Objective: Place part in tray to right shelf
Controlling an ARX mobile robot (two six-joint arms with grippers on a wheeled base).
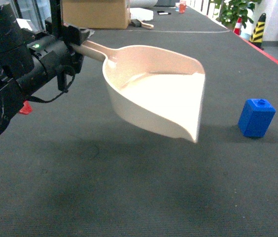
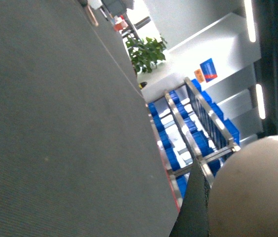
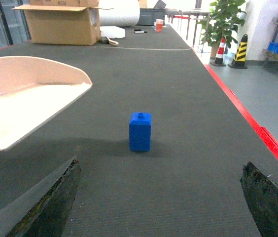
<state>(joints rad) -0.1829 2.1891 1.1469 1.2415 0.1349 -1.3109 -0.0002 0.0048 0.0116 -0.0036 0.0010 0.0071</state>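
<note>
One blue part (image 1: 256,117) stands upright on the dark counter (image 1: 129,197) at the right of the head view, and again near the middle of the right wrist view, alone and touched by nothing. It is a smooth, bright plastic block, taller than wide, with a bevelled top and a small round knob.

So the first step looks undone: the part is not yet in the tray (image 1: 158,96). That pale pinkish-beige plastic scoop hangs above the counter at the centre of the head view, empty, its flat open lip toward the part and well apart from it. Its sides rise in a smooth curve and its long straight handle runs to the upper left, where the left hand (image 1: 75,43) is closed round it.

The right hand (image 3: 158,197) is spread wide, its two dark rough-faced fingers at the lower corners of the right wrist view with the part ahead between them, not yet reached.

Left to do, by this reckoning: grasp the part, drop it in the tray, carry the tray over. The right shelf (image 2: 198,133) shows best in the left wrist view, centre right, as shiny steel rails beyond the counter's edge, with blue bins (image 2: 213,118) about it.

The counter has a fine, ribbed, matt surface. A cardboard box (image 1: 95,14) sits at the far upper edge.
</note>
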